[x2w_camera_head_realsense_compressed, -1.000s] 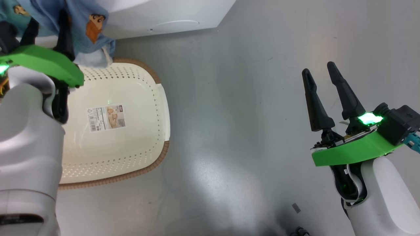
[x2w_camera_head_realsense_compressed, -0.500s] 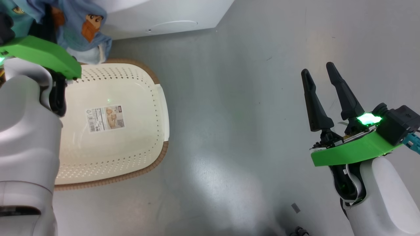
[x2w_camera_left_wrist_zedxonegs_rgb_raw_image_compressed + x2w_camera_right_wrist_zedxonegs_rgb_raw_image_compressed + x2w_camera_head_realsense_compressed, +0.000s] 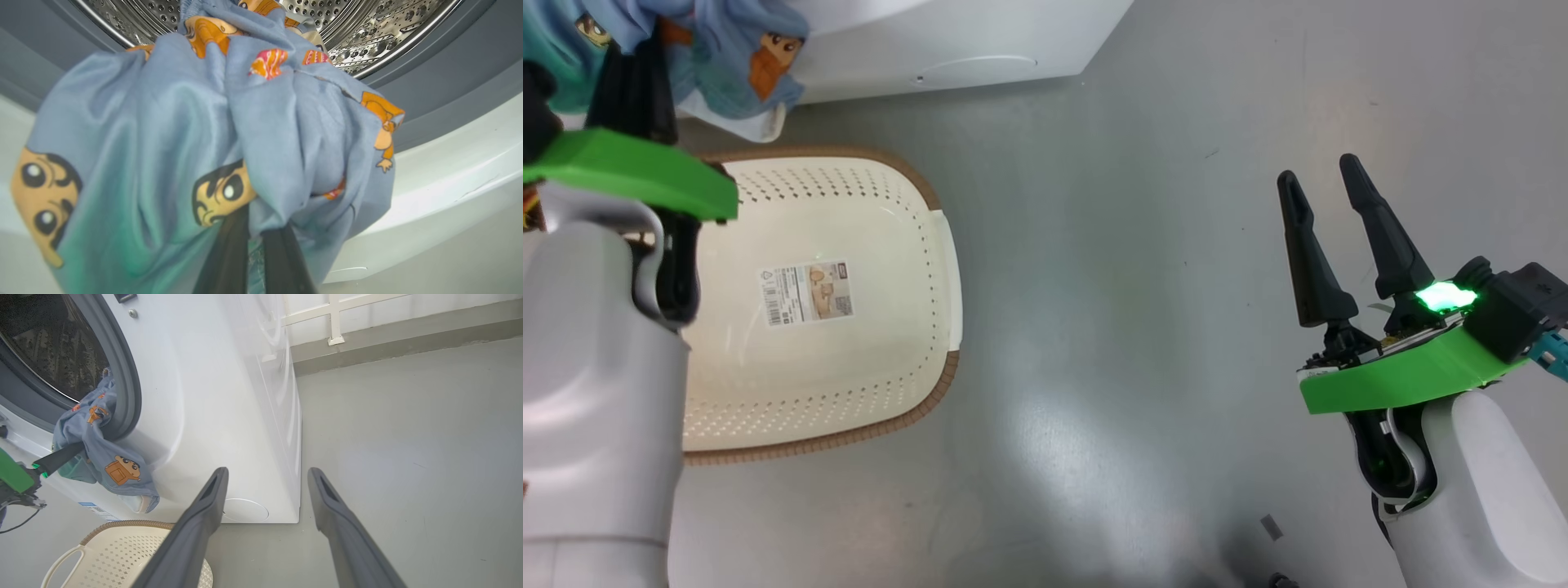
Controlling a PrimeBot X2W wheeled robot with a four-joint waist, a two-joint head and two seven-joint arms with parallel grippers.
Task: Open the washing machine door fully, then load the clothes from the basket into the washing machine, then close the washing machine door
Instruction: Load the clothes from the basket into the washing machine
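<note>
One armful half loaded
Washing machine (image 3: 229, 396) at upper left of right wrist view, mouth open; basket (image 3: 907, 245) below it looks bare but for its label (image 3: 807, 292); clothes (image 3: 204, 143) hang over the gasket (image 3: 449, 77), half in; left gripper (image 3: 254, 228) clamped on them; right gripper (image 3: 1319, 175) spread, idle. Left to do: push in, release, shut door

The basket (image 3: 907, 245) sits on the floor (image 3: 1135, 245) just before the washer (image 3: 229, 396), left of the washer's right front corner, with a label (image 3: 809, 292) on its bottom. The clothes (image 3: 110, 457) hang out of the drum (image 3: 367, 28) over the lower lip of the opening, above the basket's far rim, pinched in the left gripper (image 3: 255, 237). A flap (image 3: 245, 510) lies low on the washer's front, by that right corner. The right gripper (image 3: 1316, 167) is well apart to the right, over the floor, fingers spread.
</note>
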